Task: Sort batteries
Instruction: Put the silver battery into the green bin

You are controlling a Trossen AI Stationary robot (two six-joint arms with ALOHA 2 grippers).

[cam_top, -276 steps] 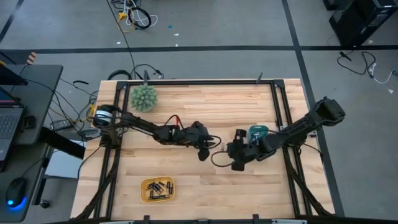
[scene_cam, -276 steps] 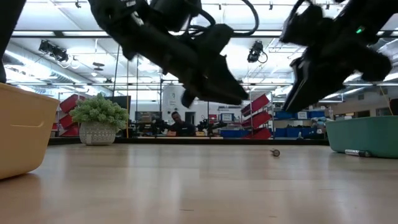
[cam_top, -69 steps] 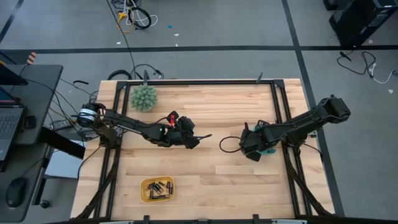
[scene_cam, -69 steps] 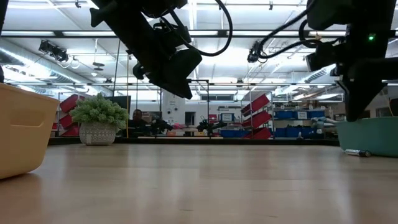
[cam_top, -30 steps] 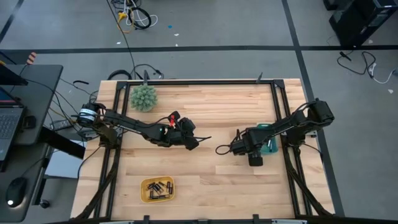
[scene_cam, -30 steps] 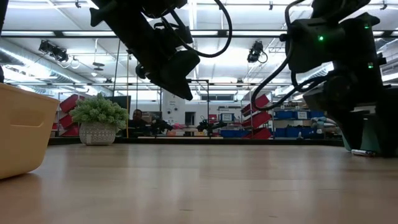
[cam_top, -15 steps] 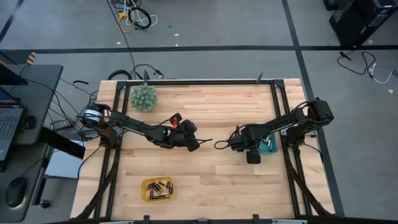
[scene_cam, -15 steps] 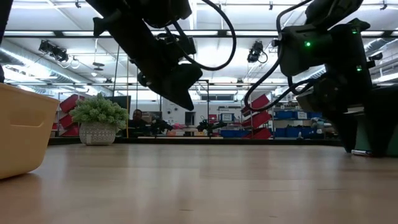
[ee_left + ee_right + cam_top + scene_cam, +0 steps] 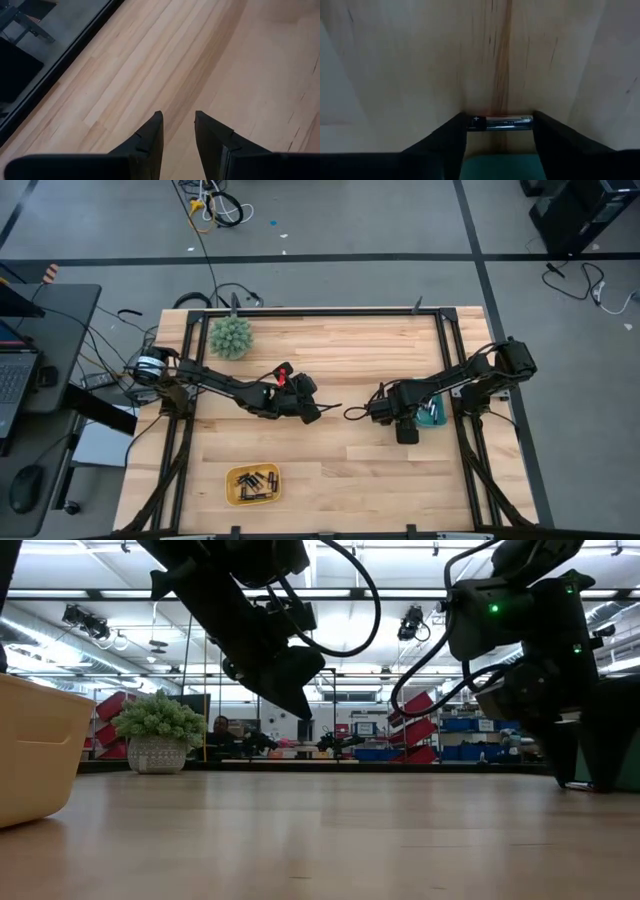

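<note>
right gripper [image 9: 500, 122]: fingers astride battery [image 9: 501, 121] on table [image 9: 420, 60], seemingly closing; next, lift. left gripper [image 9: 177, 132] parted, empty.

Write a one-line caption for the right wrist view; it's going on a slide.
Right gripper straddles a silvery battery lying crosswise between its fingers on the wooden table.

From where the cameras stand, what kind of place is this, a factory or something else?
Probably a robotics lab or workshop in a large industrial hall. Two robot arms work over a framed wooden table; shelves with red and blue bins line the back under strip lights; cables trail across the grey floor beside a laptop.
</note>
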